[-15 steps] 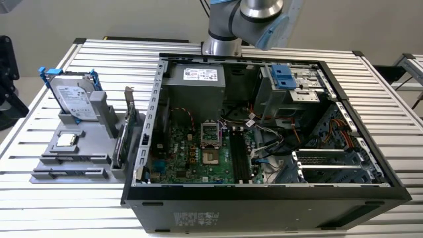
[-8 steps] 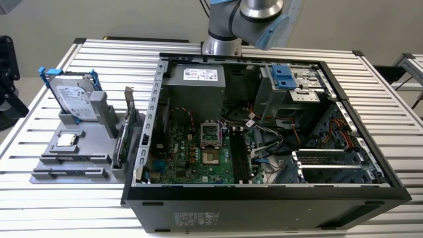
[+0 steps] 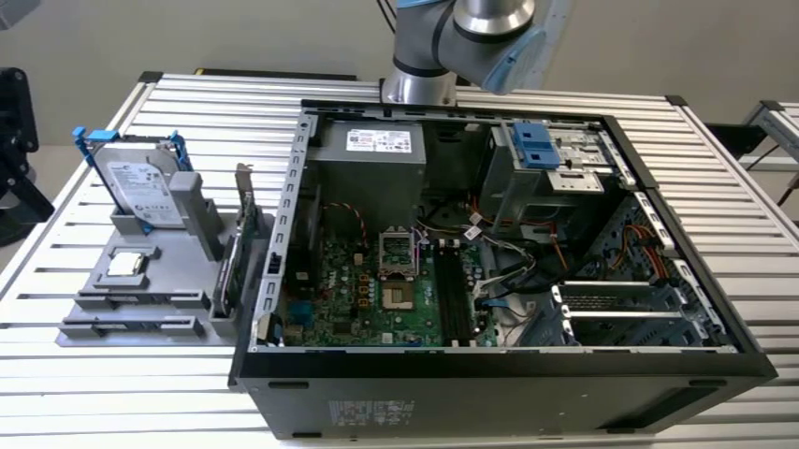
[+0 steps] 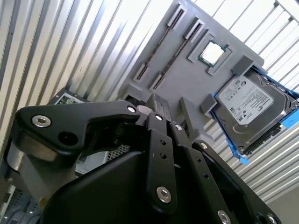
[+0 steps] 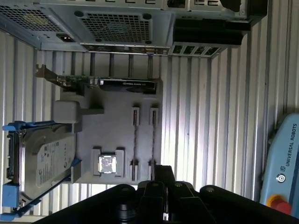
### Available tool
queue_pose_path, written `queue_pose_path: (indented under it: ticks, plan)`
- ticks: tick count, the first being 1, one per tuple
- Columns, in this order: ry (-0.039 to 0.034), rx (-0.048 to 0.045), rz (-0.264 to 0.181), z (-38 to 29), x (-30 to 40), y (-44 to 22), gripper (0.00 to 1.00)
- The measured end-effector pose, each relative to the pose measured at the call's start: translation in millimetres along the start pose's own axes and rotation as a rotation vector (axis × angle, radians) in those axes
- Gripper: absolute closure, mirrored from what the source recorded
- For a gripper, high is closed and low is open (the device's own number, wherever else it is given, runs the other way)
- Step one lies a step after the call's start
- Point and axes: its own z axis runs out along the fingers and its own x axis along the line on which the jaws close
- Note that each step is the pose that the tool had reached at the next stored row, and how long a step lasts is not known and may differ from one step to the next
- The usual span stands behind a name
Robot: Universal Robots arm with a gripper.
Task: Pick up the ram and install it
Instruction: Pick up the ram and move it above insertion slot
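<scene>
On the exterior view's left, a grey moulded plastic holder [image 3: 163, 281] sits on the slatted aluminium table [image 3: 749, 215]. At its far end a silver boxy hard drive with blue rails [image 3: 138, 187] stands propped up. Just near of it a small square silver processor chip [image 3: 125, 265] lies in its pocket. Nearer still, two long parallel slots run left to right across the holder. The ram [image 5: 135, 142] shows in them as a thin dark strip standing on edge. I cannot tell whether one slot or both are filled.

The black gripper [image 5: 165, 172] looks down on this holder in both wrist views. Its fingertips [image 4: 156, 106] are drawn together with no gap showing between them, closed on themselves. They sit over the ends of the slots farthest from the case, apart from the ram.

On the holder's right side an upright green card with a metal bracket [image 3: 243, 234] stands just beside the open black computer tower case [image 3: 500, 369]. The case lies on its side with its green motherboard [image 3: 362, 299] exposed. Behind its far wall rises the silver-grey robot arm [image 3: 462, 37].
</scene>
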Motion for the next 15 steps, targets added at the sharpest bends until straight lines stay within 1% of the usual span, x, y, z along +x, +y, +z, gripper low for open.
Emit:
queue_pose_path:
  ticks: [15]
  plan:
    - [-0.0032, 0.0005, 0.067, 0.0, 0.0, -0.1, 1.00]
